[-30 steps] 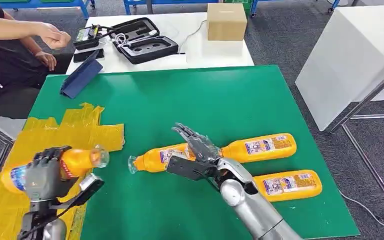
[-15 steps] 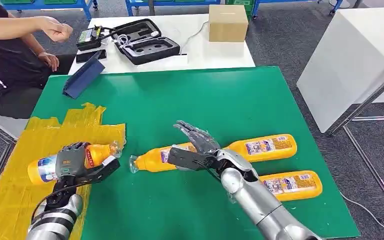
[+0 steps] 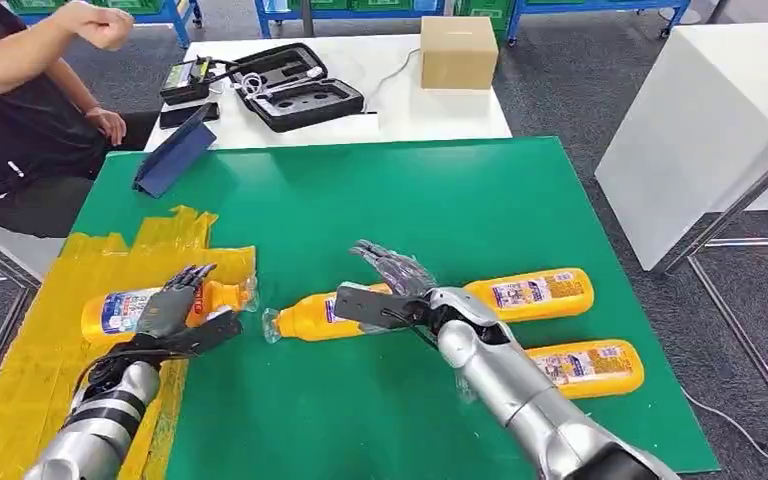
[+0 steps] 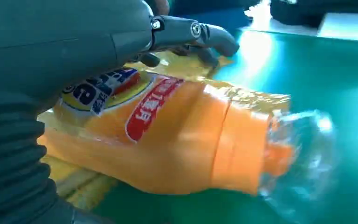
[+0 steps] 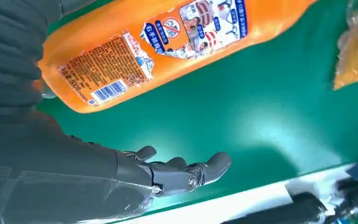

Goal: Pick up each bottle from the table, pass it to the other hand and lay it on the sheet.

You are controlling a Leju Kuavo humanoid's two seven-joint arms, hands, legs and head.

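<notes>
the left hand [image 3: 175, 310] is resting over an orange bottle [image 3: 145, 305] that is lying on its side on the yellow sheet [image 3: 20, 380] at the left of the green table [image 3: 440, 200], clear cap pointing right; its fingers [image 4: 200, 35] are spread and arching loosely above the bottle rather than closing on it. the right hand [image 3: 390, 290] is hovering with its fingers [image 5: 182, 175] apart and holding nothing, over a second bottle [image 3: 310, 315] lying near the table's middle. two more bottles, a third bottle [image 3: 530, 292] and a fourth bottle [image 3: 585, 368], are lying to the right.
</notes>
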